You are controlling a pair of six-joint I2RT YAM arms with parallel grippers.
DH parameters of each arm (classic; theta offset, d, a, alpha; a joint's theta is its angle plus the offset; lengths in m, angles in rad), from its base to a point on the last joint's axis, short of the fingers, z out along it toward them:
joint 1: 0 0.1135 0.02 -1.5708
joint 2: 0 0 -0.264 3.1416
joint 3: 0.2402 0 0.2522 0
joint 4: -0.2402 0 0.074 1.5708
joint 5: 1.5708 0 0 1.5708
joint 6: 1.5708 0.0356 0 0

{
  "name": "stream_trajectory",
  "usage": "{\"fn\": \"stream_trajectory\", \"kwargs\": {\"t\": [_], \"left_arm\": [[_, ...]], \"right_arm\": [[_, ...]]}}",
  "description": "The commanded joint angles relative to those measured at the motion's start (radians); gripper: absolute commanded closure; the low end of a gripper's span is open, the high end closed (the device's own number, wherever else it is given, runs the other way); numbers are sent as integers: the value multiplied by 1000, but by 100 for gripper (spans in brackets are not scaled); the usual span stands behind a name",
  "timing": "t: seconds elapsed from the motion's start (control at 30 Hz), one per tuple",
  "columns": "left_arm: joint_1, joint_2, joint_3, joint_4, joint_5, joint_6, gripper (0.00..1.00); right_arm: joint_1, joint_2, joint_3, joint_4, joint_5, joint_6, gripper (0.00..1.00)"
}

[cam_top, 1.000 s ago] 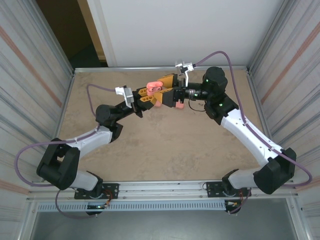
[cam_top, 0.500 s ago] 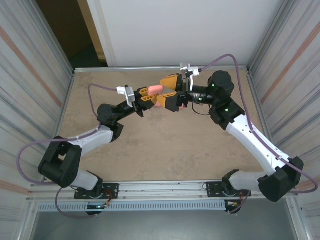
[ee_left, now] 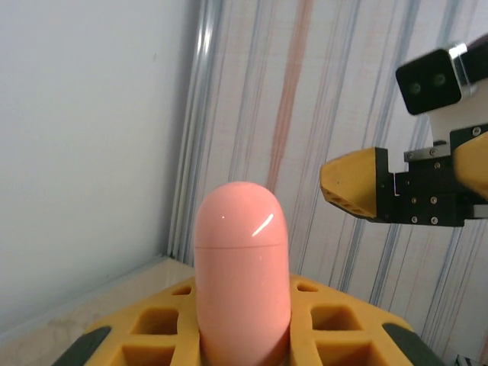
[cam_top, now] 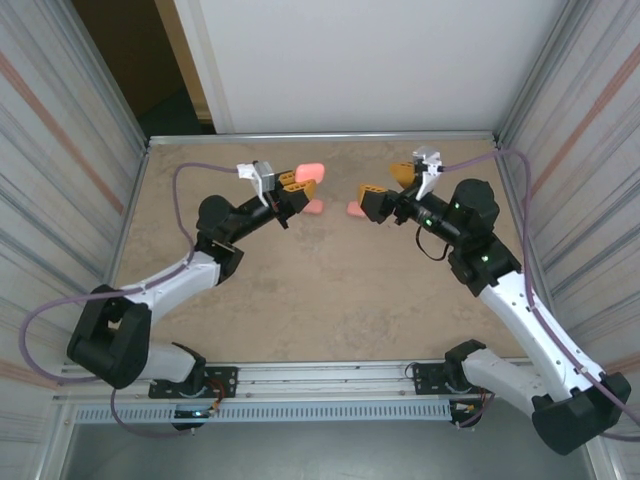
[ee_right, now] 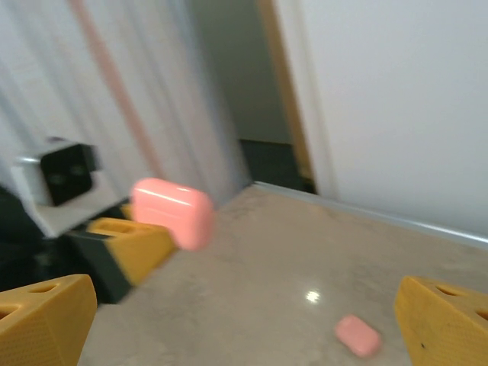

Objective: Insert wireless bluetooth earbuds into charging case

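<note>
You drew the right fingers (cam_top: pixel 373 193) back from the left fingers (cam_top: pixel 293 181). A second ago both sets crowded together at the pink case (cam_top: pixel 312 168) over the far middle of the tabletop (cam_top: pixel 330 290); they ended well apart, with bare surface between them. The right arm (cam_top: pixel 500 290) swung out toward the right wall as it withdrew. The left fingers shifted slightly left and toward the back wall, carrying the pink case along. Once the arms parted, two small pink pieces (cam_top: pixel 314 207) (cam_top: pixel 354 209) lay in plain sight below.
</note>
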Motion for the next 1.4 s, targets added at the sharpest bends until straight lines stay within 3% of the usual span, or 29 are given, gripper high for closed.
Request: {"fn": "stream_trajectory", "kwargs": {"t": [0.0,0.23,0.6,1.03,1.37], "left_arm": [[-8,-80,28,-192,-49,-9,100],[-76,-146,-83,-300,-151,-40,100],[-202,-121,-148,-434,-221,-31,100],[-232,51,-210,-397,-245,-195,100],[-236,272,-93,-427,-279,-267,100]], "right_arm": [[-41,-40,-31,-59,124,16,1],[-74,-12,19,-249,240,16,1],[-73,-23,2,-231,276,103,1],[-66,-67,-82,-238,269,122,1],[-63,-52,-127,-241,227,110,1]]}}
